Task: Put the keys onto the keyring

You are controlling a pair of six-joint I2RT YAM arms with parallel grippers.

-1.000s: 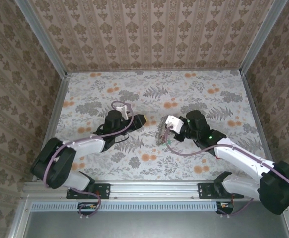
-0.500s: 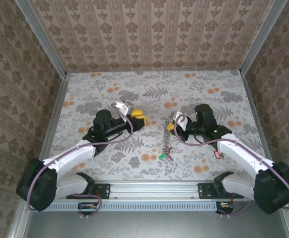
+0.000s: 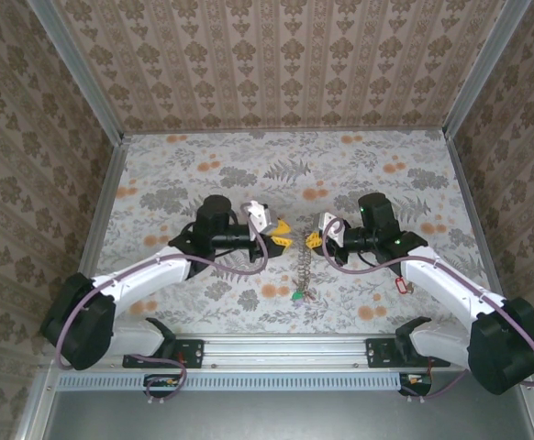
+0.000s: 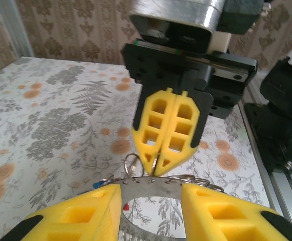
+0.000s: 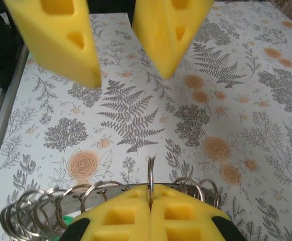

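Red-tagged key (image 3: 400, 284) beside right arm (image 3: 441, 280)

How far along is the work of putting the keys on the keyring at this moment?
Done: the right claw is shut on the large silvery chain-textured metal keyring, and a small green-tagged key seems to hang at its lower end. In hand: the open left claw faces the ring, holding nothing. Left: a small red-tagged thing, probably a key, lies on the floral table by the right arm.
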